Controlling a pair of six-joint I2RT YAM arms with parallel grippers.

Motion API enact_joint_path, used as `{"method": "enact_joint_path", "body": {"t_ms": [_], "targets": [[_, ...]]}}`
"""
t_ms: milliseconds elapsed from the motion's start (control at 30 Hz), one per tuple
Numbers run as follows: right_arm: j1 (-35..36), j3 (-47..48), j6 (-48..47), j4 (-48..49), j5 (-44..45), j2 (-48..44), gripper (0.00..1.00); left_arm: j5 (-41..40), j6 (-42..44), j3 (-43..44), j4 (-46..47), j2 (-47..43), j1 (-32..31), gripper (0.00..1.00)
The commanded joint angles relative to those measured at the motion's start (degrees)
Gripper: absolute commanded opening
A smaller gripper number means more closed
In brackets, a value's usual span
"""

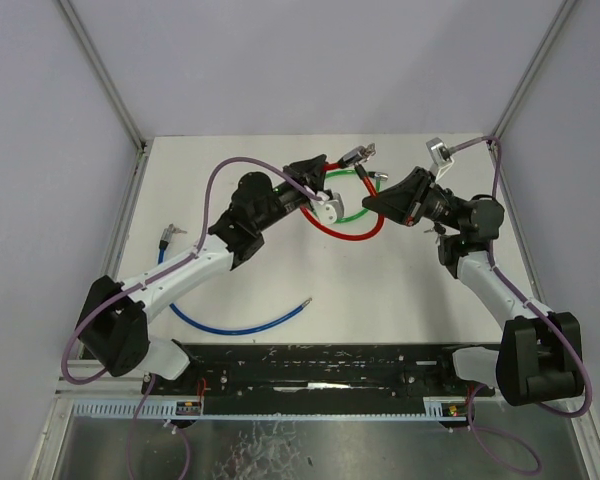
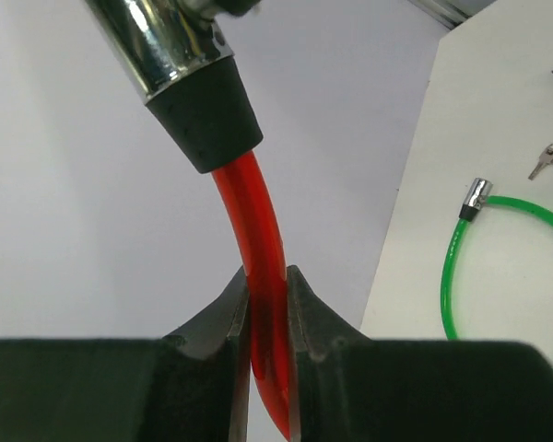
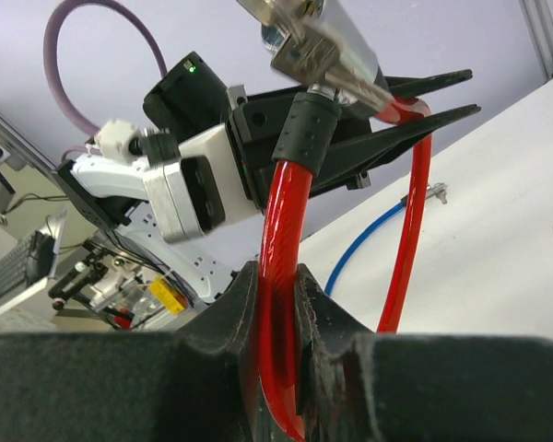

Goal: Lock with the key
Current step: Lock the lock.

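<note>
**Ana:** What lies far to the left of the shiny red cable lock [image 1: 355, 237]?

**Ben:** A thin blue cable [image 1: 235, 326]. It lies in a curve on the white table [image 1: 400, 300], well apart from the red lock.

**Ana:** And the left tool [image 1: 318, 180]?

**Ben:** It is at the left end of the red lock. Its black fingers [image 2: 226, 313] are pinched tight on the red cable. Above the pinch, the cable goes into a silver metal end with a black rubber collar [image 2: 180, 64].

**Ana:** So where is the red lock?

**Ben:** It hangs as a loop between the two tools, held up at both ends. I cannot tell if the low part touches the table.

**Ana:** What is the green thing?

**Ben:** A thin green cable [image 1: 348, 215]. It lies on the table close by the red loop. Some small silver keys [image 2: 548, 161] lie near its silver-capped end.

**Ana:** And the right tool [image 1: 372, 203]?

**Ben:** It is at the right end of the red lock. Its fingers [image 3: 230, 313] squeeze the red cable too, just under another black collar. Above that is the silver lock head [image 3: 327, 46]. A flat silver bit sits on it, but I cannot tell if it is a key.
</note>
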Motion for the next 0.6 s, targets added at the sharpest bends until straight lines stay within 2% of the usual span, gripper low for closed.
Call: {"method": "enact_joint_path", "body": {"t_ms": [0, 67, 167, 233, 367, 567], "targets": [[-0.81, 2.28, 7.41, 4.04, 1.93, -2.23, 0.0, -2.37, 9.07, -1.26, -2.5, -1.23, -0.55, 0.0], [-0.84, 3.09, 7.4, 3.32, 1.46, -2.83, 0.0, -1.43, 8.48, -1.07, -3.08, -1.5, -0.56, 0.0], [-0.85, 4.51, 0.54, -9.87, 1.55, -3.06, 0.0, 0.8, 6.68, -0.69, -3.53, -2.21, -0.55, 0.0], [-0.85, 4.57, -3.77, -14.57, 2.43, -2.58, 0.0, 2.2, 5.8, -0.4, -4.02, -2.91, -0.59, 0.0], [-1.01, 3.58, -5.62, -9.55, 2.37, -1.26, 0.0, 1.41, 8.88, -0.05, -6.69, -3.35, -1.69, 0.0], [-1.3, 0.49, -24.37, -9.46, 3.78, 1.66, 0.0, -3.58, 15.27, -0.78, -8.55, 0.26, -4.86, 0.0]]}}
